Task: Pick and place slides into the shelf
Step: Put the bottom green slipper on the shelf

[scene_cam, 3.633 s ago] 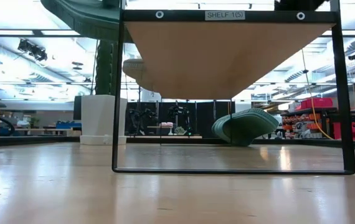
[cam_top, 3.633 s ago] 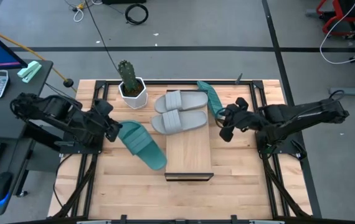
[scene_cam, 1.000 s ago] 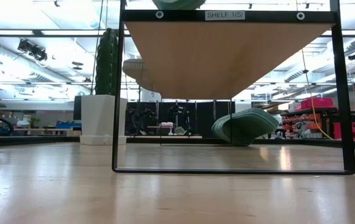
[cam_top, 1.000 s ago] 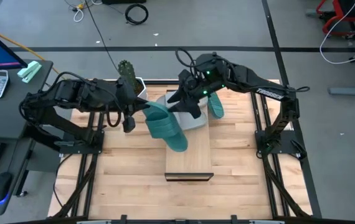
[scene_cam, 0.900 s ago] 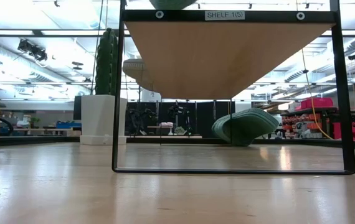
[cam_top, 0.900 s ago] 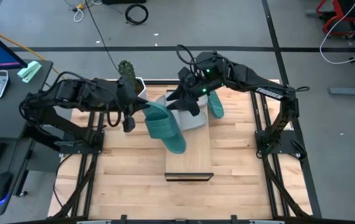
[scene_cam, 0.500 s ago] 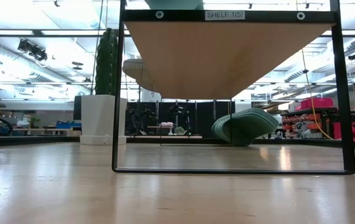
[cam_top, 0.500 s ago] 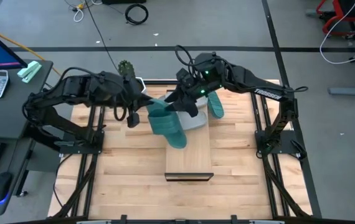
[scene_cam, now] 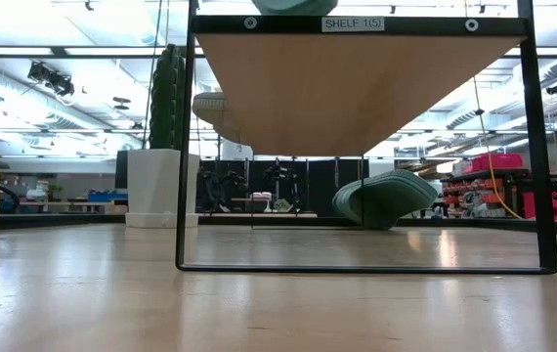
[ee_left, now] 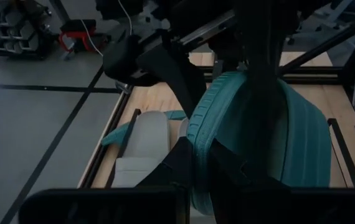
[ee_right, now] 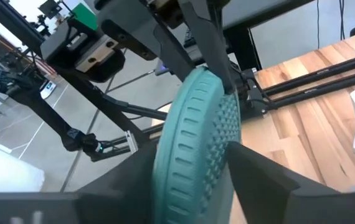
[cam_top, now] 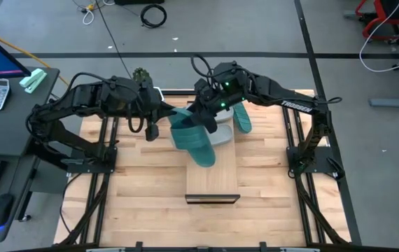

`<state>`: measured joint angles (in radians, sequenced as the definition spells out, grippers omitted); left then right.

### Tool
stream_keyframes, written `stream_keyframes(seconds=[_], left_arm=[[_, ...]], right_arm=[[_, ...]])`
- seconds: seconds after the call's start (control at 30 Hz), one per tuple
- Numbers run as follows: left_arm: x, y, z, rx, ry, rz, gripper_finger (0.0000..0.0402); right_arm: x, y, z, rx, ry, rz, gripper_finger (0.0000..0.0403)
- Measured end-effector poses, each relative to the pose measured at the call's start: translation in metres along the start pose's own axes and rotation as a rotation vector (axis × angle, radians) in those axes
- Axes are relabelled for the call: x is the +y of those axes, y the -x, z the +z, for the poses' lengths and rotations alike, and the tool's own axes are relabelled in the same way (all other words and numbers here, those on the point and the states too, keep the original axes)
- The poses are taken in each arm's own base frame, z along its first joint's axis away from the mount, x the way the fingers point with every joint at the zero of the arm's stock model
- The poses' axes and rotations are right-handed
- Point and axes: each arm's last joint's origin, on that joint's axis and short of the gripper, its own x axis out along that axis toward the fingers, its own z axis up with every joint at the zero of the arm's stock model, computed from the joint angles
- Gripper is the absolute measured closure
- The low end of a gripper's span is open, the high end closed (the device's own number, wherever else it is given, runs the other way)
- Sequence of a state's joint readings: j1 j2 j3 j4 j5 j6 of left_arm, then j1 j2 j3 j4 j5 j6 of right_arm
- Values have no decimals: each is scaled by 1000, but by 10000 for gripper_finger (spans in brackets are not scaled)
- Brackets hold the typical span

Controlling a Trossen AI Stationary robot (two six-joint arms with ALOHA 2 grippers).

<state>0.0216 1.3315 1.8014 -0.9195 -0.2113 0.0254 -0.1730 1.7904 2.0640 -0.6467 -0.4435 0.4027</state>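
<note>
Seen from above: a teal slide held in the air over the far half of the shelf, a long light-wood board running down the middle of the table. Left end effector pinching the slide's end, fingers pressed on the rubber. Right end effector reaching in from the other side, fingers spread either side of the same slide's ribbed sole edge, not clearly clamped on it. Two grey slides lying on the shelf's far end, mostly hidden beneath the arms; a second teal slide on edge just beside the shelf, on the right arm's side. Potted cactus at the far table edge near the left arm. Likely risks: slide slipping or twisting out if one end effector lets go before the other has a firm hold; slide coming down on top of the grey pair rather than on bare board; an arm brushing the cactus. Readable from table height: "SHELF 1(5)" on a label on the shelf's black frame; white lettering on the right arm too small to read.
</note>
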Motion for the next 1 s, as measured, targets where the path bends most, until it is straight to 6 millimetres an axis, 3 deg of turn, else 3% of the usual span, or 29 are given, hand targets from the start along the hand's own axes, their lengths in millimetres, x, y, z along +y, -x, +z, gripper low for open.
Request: stream_keyframes(seconds=[0.33, 0.53, 0.73, 1.0], left_arm=[[0, 0, 2, -16, -4, 1, 368], [0, 0, 2, -23, 18, 2, 361], [1, 6, 9, -100, 34, 3, 312], [-1, 29, 26, -308, -8, -12, 260]], right_arm=[[-2, 0, 0, -4, 25, -20, 347], [-2, 0, 0, -7, 44, -22, 352], [-3, 2, 3, -29, 47, -30, 338], [-7, 1, 2, -25, 63, -73, 353]])
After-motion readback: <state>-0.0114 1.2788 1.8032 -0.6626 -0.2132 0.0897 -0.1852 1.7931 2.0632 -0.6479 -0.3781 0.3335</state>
